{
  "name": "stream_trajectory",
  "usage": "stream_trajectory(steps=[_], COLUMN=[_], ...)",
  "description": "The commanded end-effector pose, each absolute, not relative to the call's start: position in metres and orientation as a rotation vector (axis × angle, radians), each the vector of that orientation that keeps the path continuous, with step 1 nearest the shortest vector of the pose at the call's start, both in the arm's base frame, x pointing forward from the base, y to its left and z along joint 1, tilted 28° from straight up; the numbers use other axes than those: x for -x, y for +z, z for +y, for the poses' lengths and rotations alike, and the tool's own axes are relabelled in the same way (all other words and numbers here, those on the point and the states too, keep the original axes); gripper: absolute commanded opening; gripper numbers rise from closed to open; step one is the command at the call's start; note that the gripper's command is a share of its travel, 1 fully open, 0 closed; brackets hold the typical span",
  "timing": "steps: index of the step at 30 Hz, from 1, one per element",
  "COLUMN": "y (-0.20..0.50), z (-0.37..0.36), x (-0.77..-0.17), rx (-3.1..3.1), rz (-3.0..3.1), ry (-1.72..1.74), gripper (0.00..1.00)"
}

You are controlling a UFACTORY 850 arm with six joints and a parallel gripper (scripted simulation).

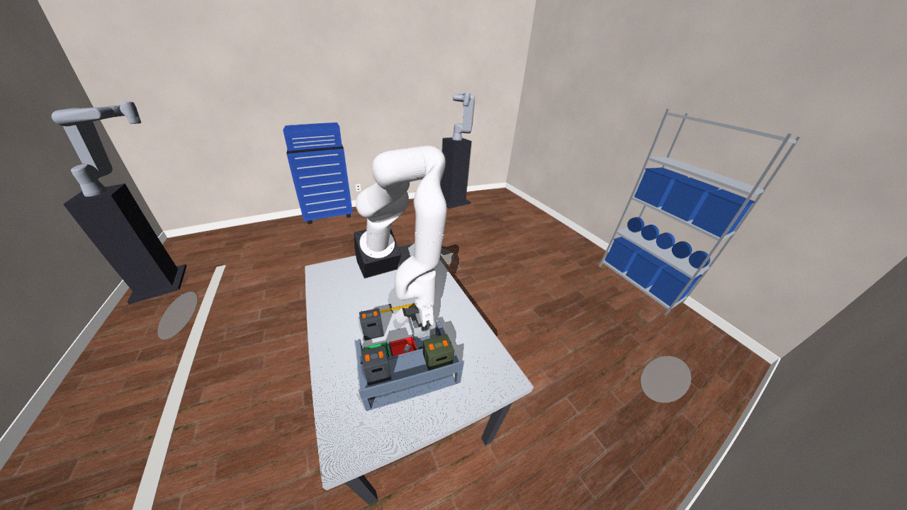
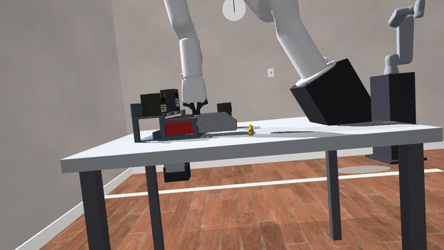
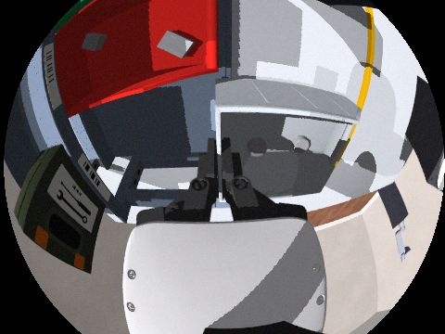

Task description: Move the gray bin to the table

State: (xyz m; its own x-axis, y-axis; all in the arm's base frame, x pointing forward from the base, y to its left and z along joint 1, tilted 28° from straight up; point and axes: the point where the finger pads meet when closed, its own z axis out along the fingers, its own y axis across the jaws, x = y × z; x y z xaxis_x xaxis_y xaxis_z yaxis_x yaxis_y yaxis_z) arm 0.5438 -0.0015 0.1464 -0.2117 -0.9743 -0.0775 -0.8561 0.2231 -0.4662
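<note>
Hard, bright light throws crisp dark shadows across the table [image 1: 355, 437] [image 2: 279, 146]. The wrist view bends strongly toward its round, black-cornered edge; fine speckle marks the table at lower left in the top view

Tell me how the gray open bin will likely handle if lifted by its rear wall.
The gray bin looks stiff: its walls stand straight. It may sag or tip toward its far end, as the jaws pinch only one thin wall. The round parts inside could slide or roll if it tilts.
</note>
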Motion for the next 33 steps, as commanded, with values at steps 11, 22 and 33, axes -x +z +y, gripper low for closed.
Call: stream_trajectory(steps=[11, 22, 33], y=[0.1470, 0.1523, 0.1518], z=[-0.0015, -0.0013, -0.0013], x=[-0.5442, -0.5414, -0.5417], rx=[1.698, 1.698, 1.698], rz=[2.149, 2.149, 2.149], ry=[-0.464, -0.463, -0.463], gripper=[0.00, 0.00, 0.00])
